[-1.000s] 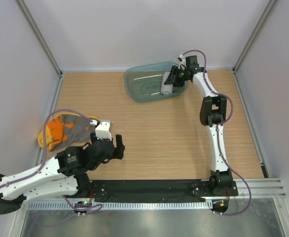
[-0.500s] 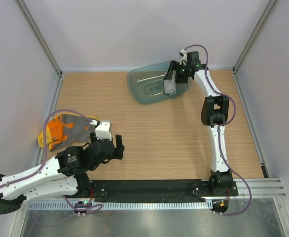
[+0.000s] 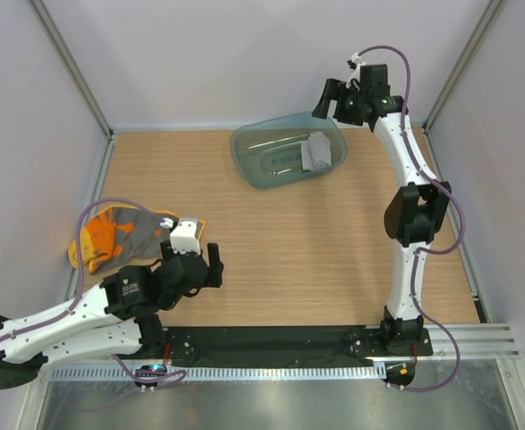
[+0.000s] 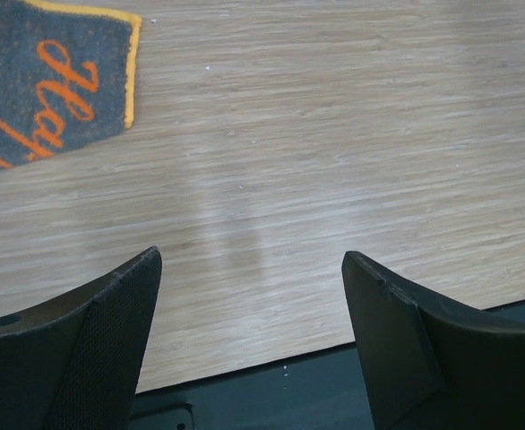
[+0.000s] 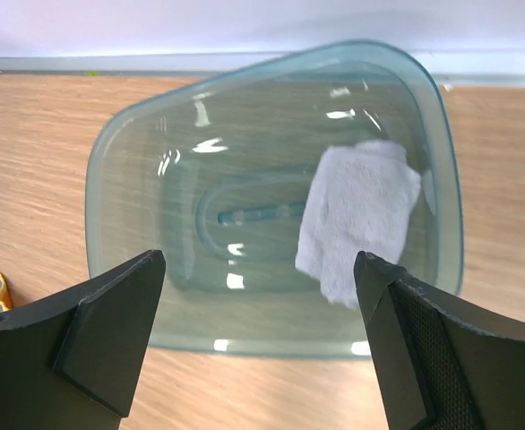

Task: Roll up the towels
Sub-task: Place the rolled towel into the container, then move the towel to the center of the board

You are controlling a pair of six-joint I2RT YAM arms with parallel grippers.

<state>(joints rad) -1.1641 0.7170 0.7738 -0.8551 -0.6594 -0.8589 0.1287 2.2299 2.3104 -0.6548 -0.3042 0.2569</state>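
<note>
- Top external view: grey towel [image 3: 317, 152] lies in teal tray [image 3: 261, 167], upper centre; orange-printed towel [image 3: 110, 237] sits bunched at left edge.
- Right gripper [image 5: 258, 264] and left gripper [image 4: 249, 260] gape wide, empty.
- Cloth looks soft, light; pinch a corner.

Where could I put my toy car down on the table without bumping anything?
The big bare middle of the table, between the teal tray, the left gripper and the right arm. The far-left corner is bare too. Crowded near-left around the orange towel; the tray holds a grey towel.
</note>
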